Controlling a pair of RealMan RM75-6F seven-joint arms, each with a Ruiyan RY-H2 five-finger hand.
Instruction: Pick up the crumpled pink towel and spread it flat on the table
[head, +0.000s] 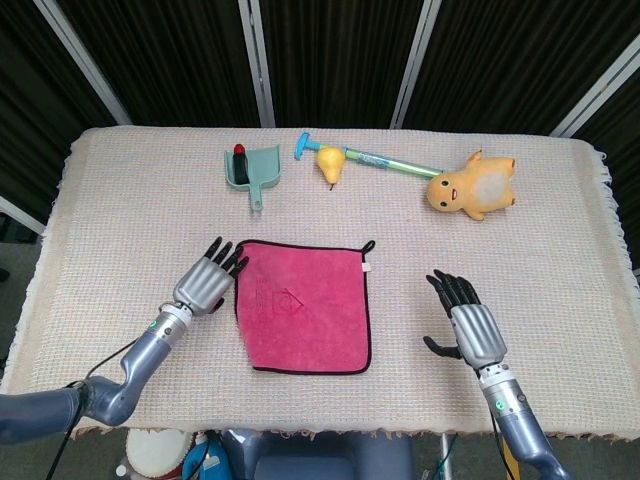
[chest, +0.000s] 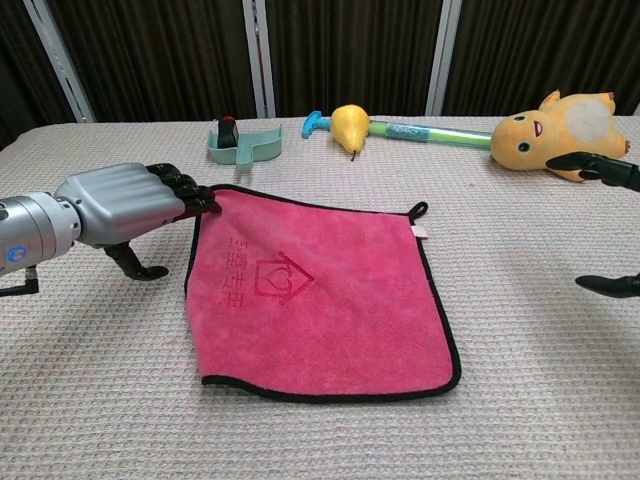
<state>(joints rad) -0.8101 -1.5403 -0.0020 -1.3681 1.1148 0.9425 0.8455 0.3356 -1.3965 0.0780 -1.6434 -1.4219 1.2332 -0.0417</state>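
Note:
The pink towel (head: 303, 308) with black trim lies flat and unfolded near the table's front middle, its hanging loop at the far right corner; it also fills the centre of the chest view (chest: 310, 290). My left hand (head: 207, 282) lies at the towel's far left corner with fingers stretched out. The fingertips (chest: 200, 196) touch that corner, and the thumb hangs apart below. My right hand (head: 470, 328) hovers to the right of the towel, fingers spread, holding nothing. The chest view shows only its fingertips (chest: 600, 163) at the right edge.
Along the far side sit a teal dustpan (head: 252, 167) with a small red-and-black item in it, a yellow pear (head: 330, 160), a blue-green rod toy (head: 385, 160) and a yellow plush toy (head: 472, 187). A woven beige cloth (head: 120, 220) covers the table.

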